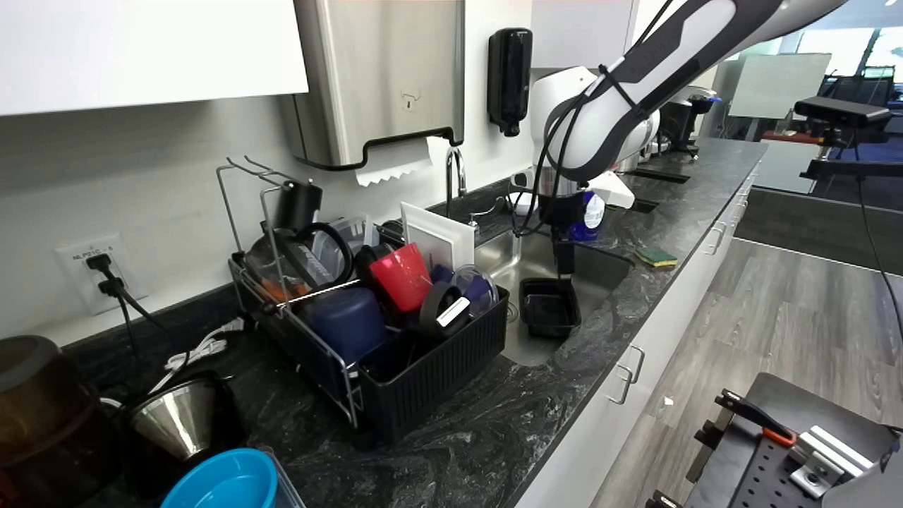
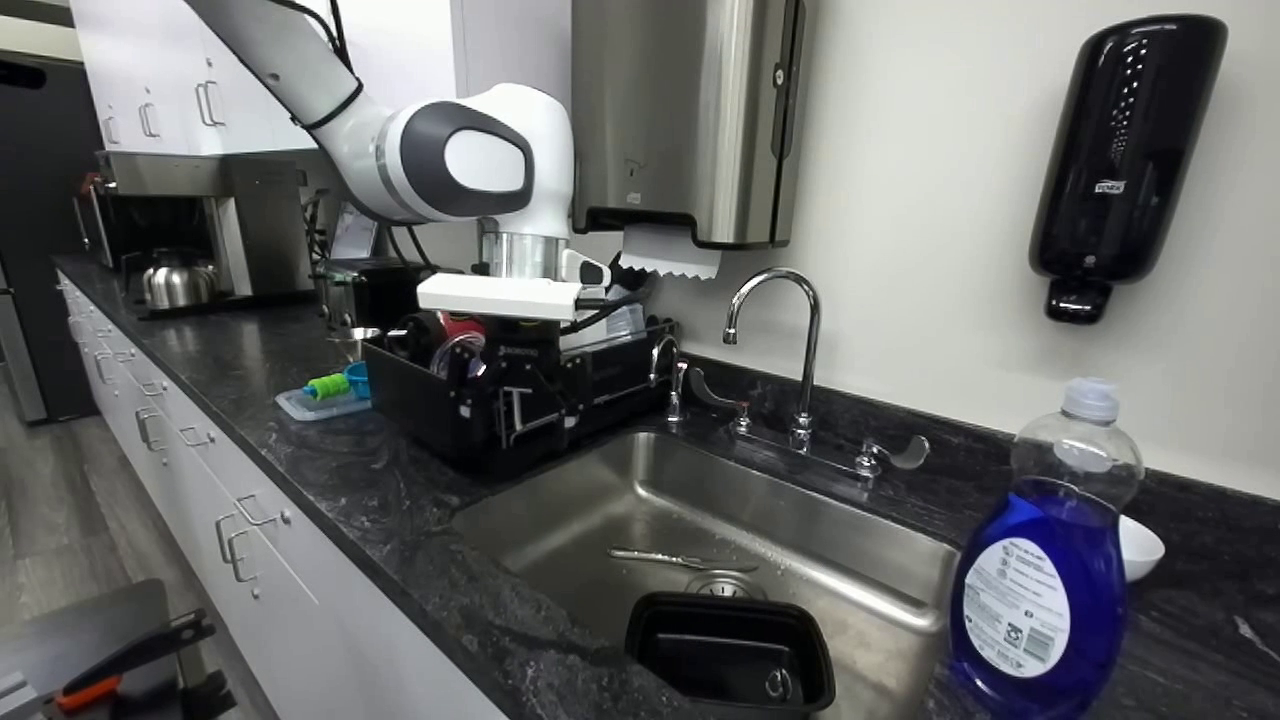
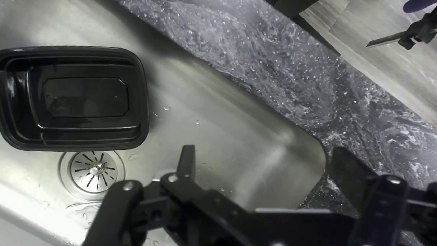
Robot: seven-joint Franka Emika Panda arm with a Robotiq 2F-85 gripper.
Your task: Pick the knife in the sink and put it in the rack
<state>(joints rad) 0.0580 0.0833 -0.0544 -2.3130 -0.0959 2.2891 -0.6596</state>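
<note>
The knife (image 2: pixel 683 560) lies flat on the floor of the metal sink (image 2: pixel 800 525), close to the drain, in an exterior view. My gripper mostly blocks it in the wrist view. My gripper (image 3: pixel 263 149) hangs over the sink with its fingers spread wide and nothing between them; sink floor and a rounded sink corner show through the gap. In an exterior view the gripper (image 1: pixel 564 271) points downward above the basin. Beside the sink stands the black rack (image 1: pixel 437 381), filled with dishes; its side (image 2: pixel 420 415) is partly covered by the gripper in an exterior view.
A black rectangular container (image 3: pixel 85 97) sits in the sink beside the drain (image 3: pixel 94 171). Above the basin's back edge rises the faucet (image 2: pixel 812 350). A blue soap bottle (image 2: pixel 1040 600) and a sponge (image 1: pixel 656 256) are on the counter. A paper towel dispenser (image 1: pixel 395 77) overhangs the back.
</note>
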